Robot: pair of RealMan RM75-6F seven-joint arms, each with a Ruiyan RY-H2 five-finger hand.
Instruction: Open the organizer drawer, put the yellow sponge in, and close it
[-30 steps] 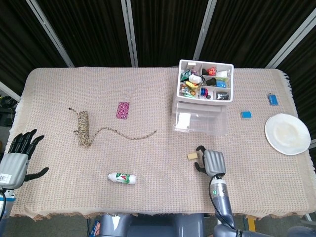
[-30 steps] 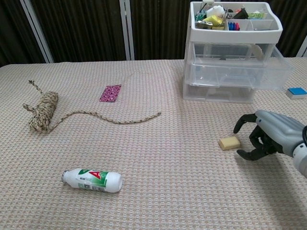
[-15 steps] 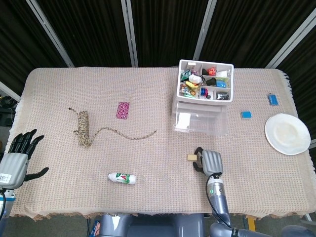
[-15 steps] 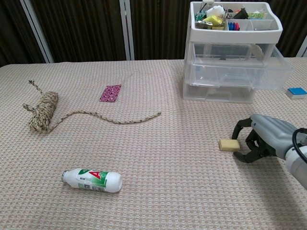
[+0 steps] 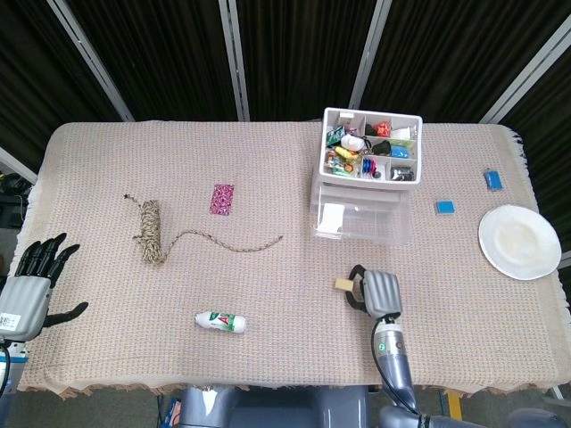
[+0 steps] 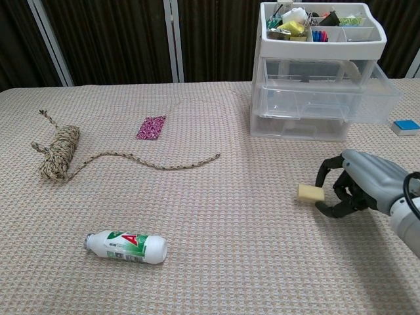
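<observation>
The small yellow sponge (image 5: 343, 284) (image 6: 308, 191) is at the front right of the table, its right end pinched between the fingertips of my right hand (image 5: 376, 292) (image 6: 359, 186). It looks tilted and barely off the cloth. Behind it stands the clear organizer (image 5: 368, 189) (image 6: 319, 121), whose middle drawer (image 5: 362, 222) (image 6: 328, 102) is pulled out toward me and looks bare inside. The top tray (image 5: 331, 121) (image 6: 321, 47) is full of small items. My left hand (image 5: 36, 282) hovers at the table's front left corner, fingers spread, holding nothing.
A coil of rope (image 5: 150, 230) (image 6: 56, 152) with a trailing end lies at the left. A white bottle (image 5: 221, 322) (image 6: 128, 247) lies on its side near the front. There is a pink patch (image 5: 222, 199) (image 6: 151, 127) near the rope, and a white plate (image 5: 518, 242) and blue blocks (image 5: 444, 207) (image 6: 407, 126) at the right.
My right hand has slid left to the sponge and curled its fingers around its right end. The sponge has shifted a little left and up. The left hand has stayed still.
</observation>
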